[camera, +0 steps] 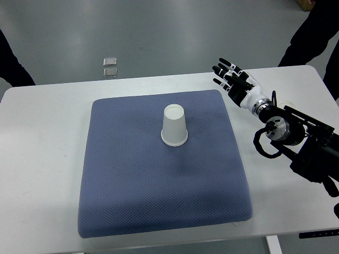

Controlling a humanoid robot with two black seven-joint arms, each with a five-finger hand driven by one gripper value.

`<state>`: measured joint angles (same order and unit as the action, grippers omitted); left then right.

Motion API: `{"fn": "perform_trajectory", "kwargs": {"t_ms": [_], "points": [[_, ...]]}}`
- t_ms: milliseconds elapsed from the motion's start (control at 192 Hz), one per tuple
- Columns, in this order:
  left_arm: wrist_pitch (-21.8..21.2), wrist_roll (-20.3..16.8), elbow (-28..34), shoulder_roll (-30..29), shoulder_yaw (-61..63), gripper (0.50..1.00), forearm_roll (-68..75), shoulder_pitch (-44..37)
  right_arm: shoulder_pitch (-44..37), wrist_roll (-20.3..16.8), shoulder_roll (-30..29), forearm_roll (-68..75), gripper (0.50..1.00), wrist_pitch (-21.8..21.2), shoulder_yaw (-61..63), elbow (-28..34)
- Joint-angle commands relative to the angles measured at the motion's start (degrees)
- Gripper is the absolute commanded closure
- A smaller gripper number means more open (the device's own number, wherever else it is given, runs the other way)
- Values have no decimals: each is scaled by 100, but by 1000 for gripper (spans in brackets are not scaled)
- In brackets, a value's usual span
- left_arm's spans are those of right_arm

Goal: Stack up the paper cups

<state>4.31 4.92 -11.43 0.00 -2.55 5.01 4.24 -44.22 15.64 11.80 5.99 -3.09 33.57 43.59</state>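
Cup (175,126) sits upside down on blue pad (132,201) over white table (42,159); right hand (233,78) empty, fingers spread.

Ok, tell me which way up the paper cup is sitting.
Upside down. The paper cup rests wide rim down on the blue mat, its narrow closed base facing up.

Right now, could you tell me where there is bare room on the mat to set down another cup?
The blue mat is bare all around the upside-down paper cup, which stands slightly behind its middle: widest in front and to the left. The right hand hovers open off the mat's far right corner, making that corner tightest.
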Motion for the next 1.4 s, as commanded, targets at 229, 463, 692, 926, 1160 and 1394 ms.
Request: {"fn": "perform_trajectory", "kwargs": {"t_ms": [229, 463, 692, 926, 1160, 1394], "points": [[0, 0, 0, 0, 0, 500, -1, -2, -8, 0, 6, -2, 587, -7, -9, 9], [0, -9, 0, 0, 0, 500, -9, -2, -61, 0, 94, -423, 585, -7, 0, 62], [35, -9, -8, 0, 0, 500, -9, -2, -491, -53, 578, -582, 587, -210, -387, 255], [35, -9, -79, 0, 0, 500, -9, -2, -1696, -79, 1263, -590, 587, -421, -2557, 317], [52, -9, -290, 0, 9, 500, -9, -2, -4050, -404, 1755, -1293, 587, -983, -6045, 615], [44, -9, -378, 0, 9, 500, -1, -2, -5624, -466, 1518, -2445, 587, -1396, -8402, 1284]]}}
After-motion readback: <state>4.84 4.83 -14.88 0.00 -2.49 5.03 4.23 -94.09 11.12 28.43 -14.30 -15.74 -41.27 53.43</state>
